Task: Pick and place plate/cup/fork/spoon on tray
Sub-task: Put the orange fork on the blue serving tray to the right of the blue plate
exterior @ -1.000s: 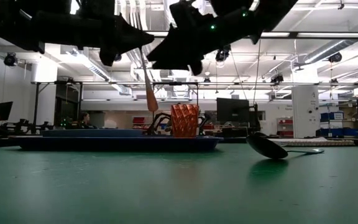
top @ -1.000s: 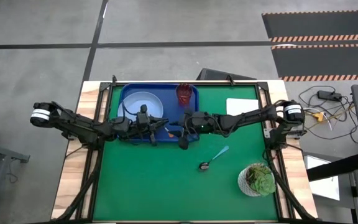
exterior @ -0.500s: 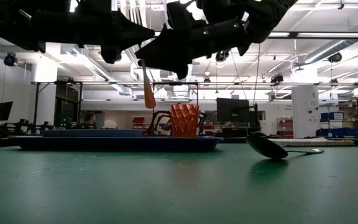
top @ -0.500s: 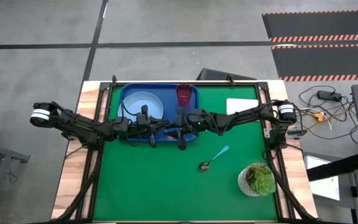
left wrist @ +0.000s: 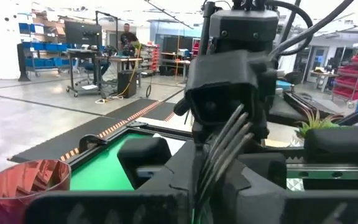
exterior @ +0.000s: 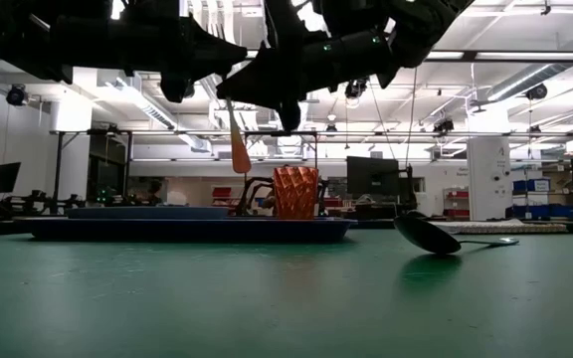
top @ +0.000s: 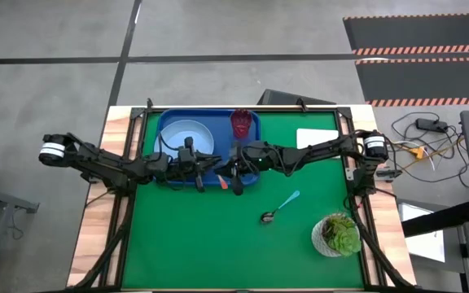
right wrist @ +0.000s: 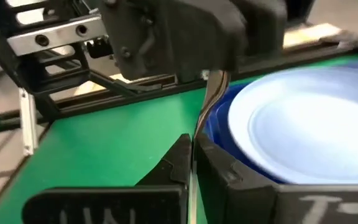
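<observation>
The fork hangs above the tray's near right part, between my two grippers. Its orange handle points down and its tines point up. My left gripper and my right gripper face each other, and both are shut on the fork. The pale blue plate and the red cup stand in the dark-blue tray. The spoon lies on the green table, right of the tray, bowl toward the near edge. My left gripper comes from the table's left and holds the fork between its two fingers, below the tines. The fork is lifted clear of the tray, tilted, its handle hanging down. My right gripper comes from the table's right and pinches the fork's thin metal part between its two fingers, opposite the left gripper. Which stretch of the metal it has, the fingers hide.
A white pot with a green succulent stands near the table's near right corner. A white pad lies at the far right. The spoon's bowl rests on the green mat, with open mat toward the near edge.
My right gripper has gone toward the table's left, up to the fork held by my left gripper, and has shut on it. The fork has stayed hanging above the tray, handle down.
</observation>
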